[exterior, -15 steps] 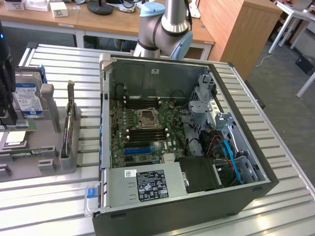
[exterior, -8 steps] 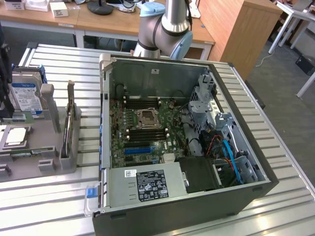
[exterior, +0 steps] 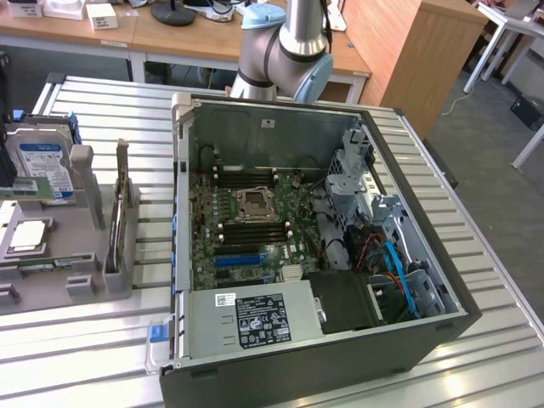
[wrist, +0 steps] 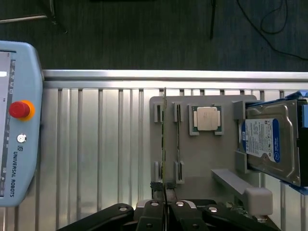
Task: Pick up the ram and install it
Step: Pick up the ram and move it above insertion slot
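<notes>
In the wrist view the ram [wrist: 164, 139] shows edge-on as a thin greenish line running out from between my fingertips, over the grey parts fixture [wrist: 202, 159]. My gripper [wrist: 163, 186] is shut on the ram, high above the fixture. A second thin stick [wrist: 178, 144] sits in the fixture's neighbouring slot. In the exterior view the open computer case [exterior: 442, 306] lies in the middle of the table. The motherboard's black memory slots [exterior: 248, 175] flank the CPU socket [exterior: 255, 204]. The arm [exterior: 293, 38] rises behind the case and leaves the picture.
The fixture [exterior: 51, 255] at the exterior view's left carries a silver hard drive [exterior: 42, 166] [wrist: 267, 142] and a square CPU chip [exterior: 25, 234] [wrist: 207, 118]. A teach pendant [wrist: 17, 125] lies on the slatted metal table [wrist: 106, 144]. Inside the case are a power supply [exterior: 255, 319] and drive cages [exterior: 357, 183].
</notes>
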Robot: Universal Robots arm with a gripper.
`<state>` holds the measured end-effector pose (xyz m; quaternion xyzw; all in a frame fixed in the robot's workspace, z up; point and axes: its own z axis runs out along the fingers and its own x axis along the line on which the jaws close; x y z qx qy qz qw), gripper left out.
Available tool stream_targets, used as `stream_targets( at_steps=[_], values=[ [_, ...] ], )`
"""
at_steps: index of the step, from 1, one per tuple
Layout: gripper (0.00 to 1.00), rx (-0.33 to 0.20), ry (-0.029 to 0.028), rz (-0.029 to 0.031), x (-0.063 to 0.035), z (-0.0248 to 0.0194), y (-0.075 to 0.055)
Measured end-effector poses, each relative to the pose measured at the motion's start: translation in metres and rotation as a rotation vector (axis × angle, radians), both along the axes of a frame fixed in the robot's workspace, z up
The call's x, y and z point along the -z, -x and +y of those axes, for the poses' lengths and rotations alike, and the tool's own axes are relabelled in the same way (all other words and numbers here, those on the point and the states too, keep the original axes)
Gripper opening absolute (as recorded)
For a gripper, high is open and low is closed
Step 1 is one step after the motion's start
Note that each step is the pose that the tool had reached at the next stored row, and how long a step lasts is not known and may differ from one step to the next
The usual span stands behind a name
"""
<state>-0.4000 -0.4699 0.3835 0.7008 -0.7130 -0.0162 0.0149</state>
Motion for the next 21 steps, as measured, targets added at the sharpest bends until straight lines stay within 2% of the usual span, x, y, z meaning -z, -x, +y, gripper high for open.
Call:
stream_targets(
  at_steps=[15, 18, 21],
  values=[
    [0.12, 0.02, 0.0018, 0.0, -0.0348, 0.0, 0.0],
    [0.12, 0.021, 0.0018, 0.0, -0.0395, 0.0, 0.0],
    [0.12, 0.022, 0.0018, 0.0, -0.0401, 0.0, 0.0]
  ],
)
